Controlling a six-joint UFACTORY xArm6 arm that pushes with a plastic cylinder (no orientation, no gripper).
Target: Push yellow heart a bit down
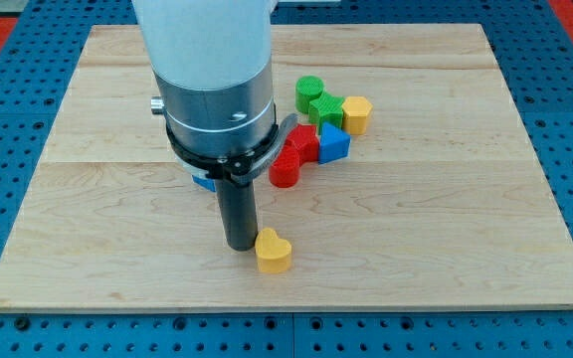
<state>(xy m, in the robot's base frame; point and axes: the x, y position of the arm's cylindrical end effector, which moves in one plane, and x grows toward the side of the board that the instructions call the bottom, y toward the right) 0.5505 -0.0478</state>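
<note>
The yellow heart (273, 251) lies near the board's bottom edge, a little left of centre. My tip (239, 245) rests on the board just to the heart's left and slightly above it, touching or almost touching its upper left side. The arm's wide body hides part of the board above the tip.
A cluster sits right of centre towards the view's top: a green cylinder (309, 92), a green block (328, 108), a yellow block (356, 114), a blue block (333, 145), a red block (303, 142) and a red cylinder (286, 170). A blue piece (204, 182) peeks from under the arm. The wooden board (446, 249) ends close below the heart.
</note>
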